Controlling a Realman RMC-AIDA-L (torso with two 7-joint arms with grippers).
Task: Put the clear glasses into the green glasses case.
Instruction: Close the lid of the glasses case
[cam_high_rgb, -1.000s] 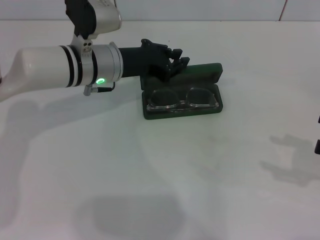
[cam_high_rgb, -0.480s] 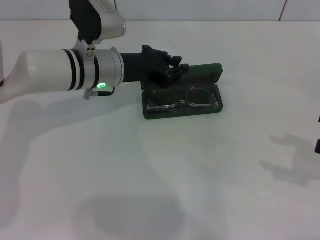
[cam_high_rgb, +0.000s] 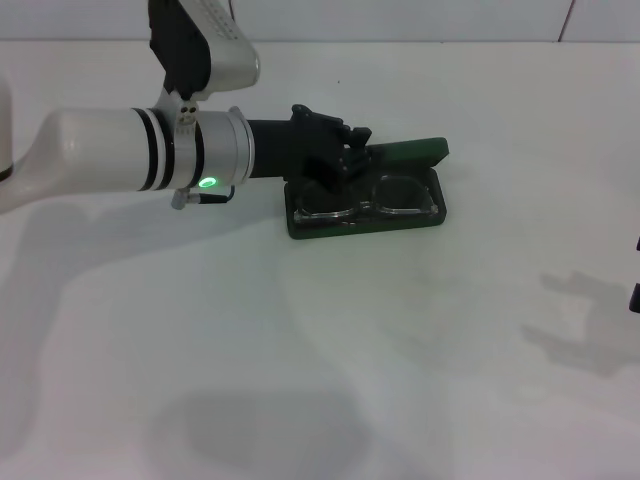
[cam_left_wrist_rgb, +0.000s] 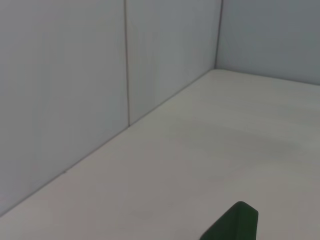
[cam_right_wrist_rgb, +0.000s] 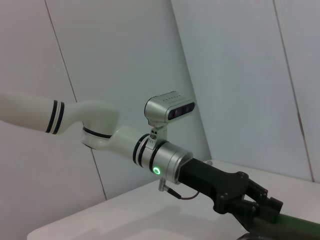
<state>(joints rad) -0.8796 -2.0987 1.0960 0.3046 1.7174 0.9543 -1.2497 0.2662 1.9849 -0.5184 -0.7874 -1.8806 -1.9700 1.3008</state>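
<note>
The green glasses case (cam_high_rgb: 362, 223) lies on the white table, right of my left arm. Inside it rest the clear glasses (cam_high_rgb: 402, 194), lenses side by side. The case's lid (cam_high_rgb: 412, 150) is nearly upright at the back of the tray, half closed. My left gripper (cam_high_rgb: 352, 160) is closed on the lid's left end, gripping it. A corner of the lid (cam_left_wrist_rgb: 236, 224) shows in the left wrist view. The right wrist view sees my left gripper (cam_right_wrist_rgb: 266, 209) on the green lid edge (cam_right_wrist_rgb: 300, 223). My right gripper (cam_high_rgb: 636, 292) is parked at the right edge, only a dark sliver showing.
The white table (cam_high_rgb: 320, 340) stretches around the case, with grey wall panels (cam_left_wrist_rgb: 75, 75) behind it. My left forearm (cam_high_rgb: 130, 150) reaches across the table's left part toward the case.
My left gripper has moved right and down, and the case lid has swung from leaning back open to nearly upright.
</note>
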